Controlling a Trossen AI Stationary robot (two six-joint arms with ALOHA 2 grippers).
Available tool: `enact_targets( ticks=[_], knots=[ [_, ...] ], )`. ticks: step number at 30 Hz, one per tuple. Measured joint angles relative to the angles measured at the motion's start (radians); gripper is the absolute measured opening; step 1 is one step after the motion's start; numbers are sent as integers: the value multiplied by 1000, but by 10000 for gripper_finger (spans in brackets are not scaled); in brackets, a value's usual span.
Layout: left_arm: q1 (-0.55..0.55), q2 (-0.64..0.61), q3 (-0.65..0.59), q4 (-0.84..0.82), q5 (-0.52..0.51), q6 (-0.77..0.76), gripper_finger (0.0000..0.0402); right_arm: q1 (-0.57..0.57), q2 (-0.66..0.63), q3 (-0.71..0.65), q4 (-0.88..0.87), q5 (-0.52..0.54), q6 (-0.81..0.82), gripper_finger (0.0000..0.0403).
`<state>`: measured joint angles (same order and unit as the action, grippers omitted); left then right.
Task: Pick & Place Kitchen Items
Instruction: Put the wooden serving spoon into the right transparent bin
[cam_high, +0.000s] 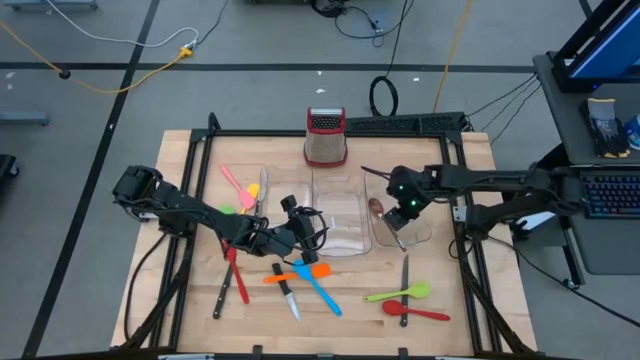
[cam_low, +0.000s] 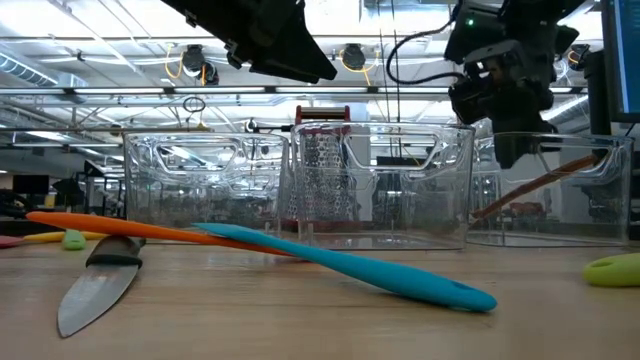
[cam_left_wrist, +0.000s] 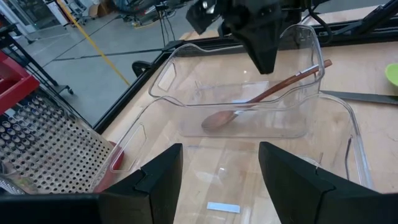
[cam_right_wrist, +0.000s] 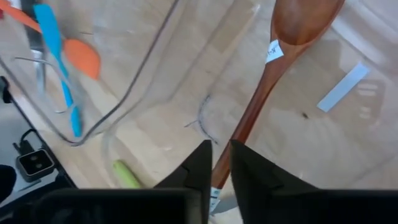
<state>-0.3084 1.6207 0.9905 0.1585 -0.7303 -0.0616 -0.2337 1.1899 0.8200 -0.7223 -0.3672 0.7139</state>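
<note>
Judging by looks, we rate the brown spoon (cam_right_wrist: 267, 81) light, stiff, best pinched mid-handle; it lies in the right bin (cam_high: 425, 232), at three o'clock. Right gripper (cam_right_wrist: 216, 163) fingers barely apart above its handle; left gripper (cam_left_wrist: 219, 180) spread, empty.

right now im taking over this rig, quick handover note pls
Right gripper: over the right bin, barely parted above the brown spoon handle; the spoon lies inside that bin.
Left gripper: open, empty, at the middle bin.
Done: brown spoon binned.
Left: knives, blue spatula, orange spatula, green spoon, red spoon, pink spoon on the table.
</note>
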Motion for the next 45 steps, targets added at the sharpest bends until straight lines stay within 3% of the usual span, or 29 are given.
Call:
enact_targets(
  ticks=[6, 13, 37, 45],
  knots=[
    [0, 0, 0, 0, 0, 0, 216, 0, 79, 0, -2, 0, -15, 129],
    [0, 0, 0, -6, 0, 4, 216, 0, 143, 0, -1, 1, -40, 154],
    [0, 0, 0, -7, 0, 5, 216, 3, 200, 2, 20, 31, -81, 130],
    [0, 0, 0, -8, 0, 5, 216, 2, 200, 2, 23, 66, -98, 81]
  ],
)
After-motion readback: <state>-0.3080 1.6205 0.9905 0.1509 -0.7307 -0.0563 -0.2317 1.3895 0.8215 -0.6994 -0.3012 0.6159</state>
